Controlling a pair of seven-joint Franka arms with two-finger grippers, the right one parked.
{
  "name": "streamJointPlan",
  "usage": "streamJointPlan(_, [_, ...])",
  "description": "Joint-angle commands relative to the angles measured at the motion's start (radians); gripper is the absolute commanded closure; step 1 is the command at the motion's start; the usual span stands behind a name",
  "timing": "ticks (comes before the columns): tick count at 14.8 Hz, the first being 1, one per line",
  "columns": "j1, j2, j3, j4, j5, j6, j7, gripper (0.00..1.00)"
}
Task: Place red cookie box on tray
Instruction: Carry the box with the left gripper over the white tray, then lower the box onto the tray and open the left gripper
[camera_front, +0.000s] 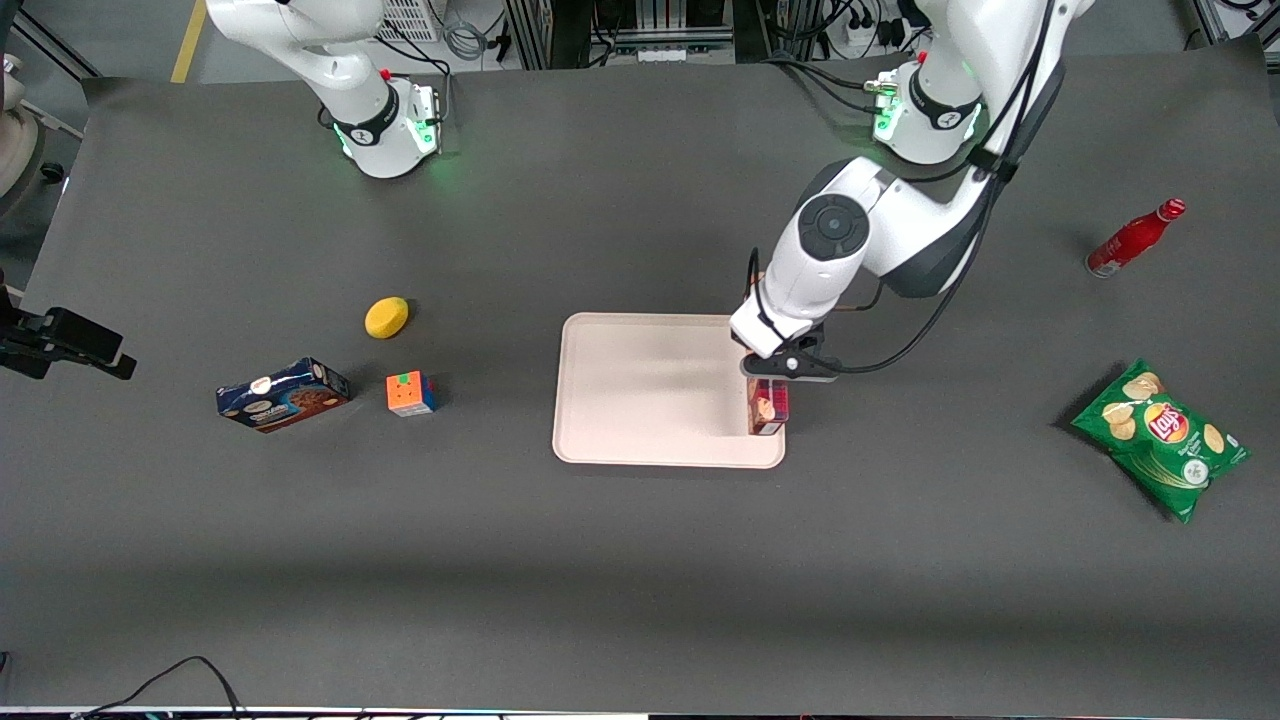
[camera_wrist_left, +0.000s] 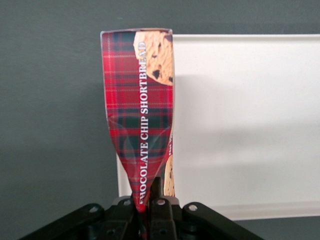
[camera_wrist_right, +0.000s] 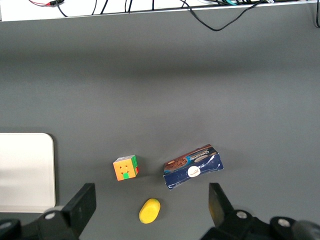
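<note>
The red cookie box (camera_front: 768, 408) is a long tartan carton with cookie pictures, held in my left gripper (camera_front: 775, 378). It hangs over the tray's (camera_front: 640, 400) edge nearest the working arm's end, well above the tray. In the left wrist view the box (camera_wrist_left: 141, 115) runs away from the shut fingers (camera_wrist_left: 159, 192), pinched at its near end, along the tray's (camera_wrist_left: 250, 125) edge where it meets the dark table. The gripper (camera_wrist_left: 149, 200) squeezes the carton narrow.
A dark-blue cookie box (camera_front: 283, 394), a colour cube (camera_front: 411, 393) and a yellow lemon (camera_front: 386, 317) lie toward the parked arm's end. A green crisp bag (camera_front: 1160, 436) and a red bottle (camera_front: 1134, 238) lie toward the working arm's end.
</note>
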Motion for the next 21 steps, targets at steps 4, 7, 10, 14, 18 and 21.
streamJointPlan(4, [-0.036, 0.098, 0.012, 0.027, 0.13, 0.062, -0.099, 1.0])
streamJointPlan(7, [-0.05, 0.12, 0.023, 0.025, 0.133, 0.07, -0.115, 1.0])
streamJointPlan(10, [-0.064, 0.137, 0.028, 0.025, 0.134, 0.085, -0.116, 1.0])
streamJointPlan(14, [-0.081, 0.137, 0.064, 0.027, 0.139, 0.09, -0.115, 0.63])
streamJointPlan(18, [-0.081, 0.117, 0.084, 0.028, 0.133, 0.105, -0.108, 0.0])
streamJointPlan(21, [-0.075, 0.039, 0.132, 0.035, 0.127, 0.085, -0.089, 0.0])
